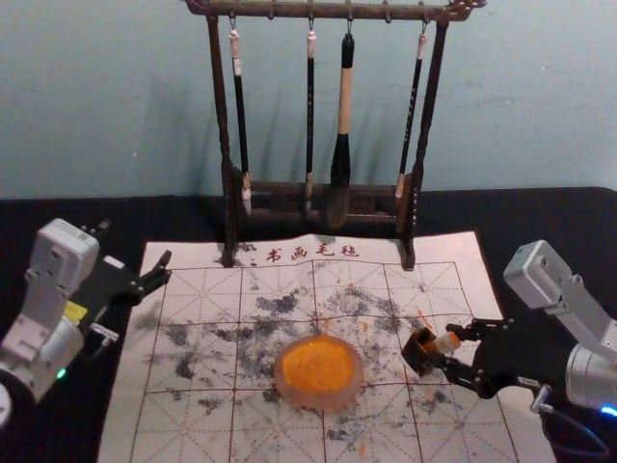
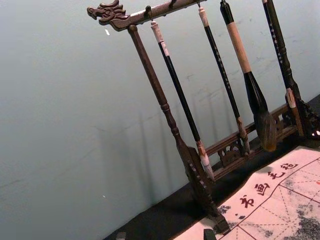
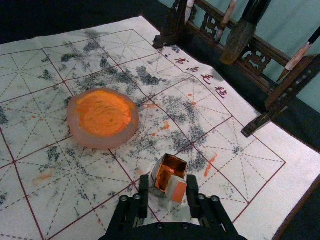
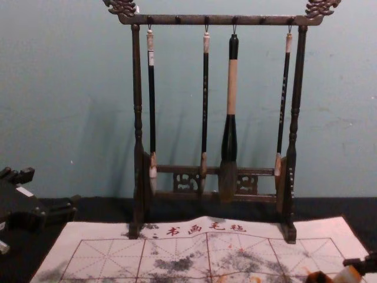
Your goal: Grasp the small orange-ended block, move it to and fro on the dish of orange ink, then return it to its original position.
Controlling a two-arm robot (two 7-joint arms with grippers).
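My right gripper (image 1: 447, 346) is low at the mat's right side, open around the small white block (image 1: 451, 340), whose end is orange. In the right wrist view the gripper (image 3: 167, 184) has its fingertips either side of the block (image 3: 177, 189), which leans at a small open box (image 3: 170, 169) with orange inside. A gap shows between the block and one finger. The round dish of orange ink (image 1: 319, 370) lies left of the box. Parked over the mat's left edge, my left gripper (image 1: 135, 243) is open; its fingertips edge into the left wrist view (image 2: 165, 235).
A dark wooden rack (image 4: 139, 130) with several hanging brushes stands behind, at the mat's far edge. The ink-stained white mat (image 1: 193, 424) with a red grid lies on a black cloth (image 1: 540, 207). Free mat surface surrounds the dish.
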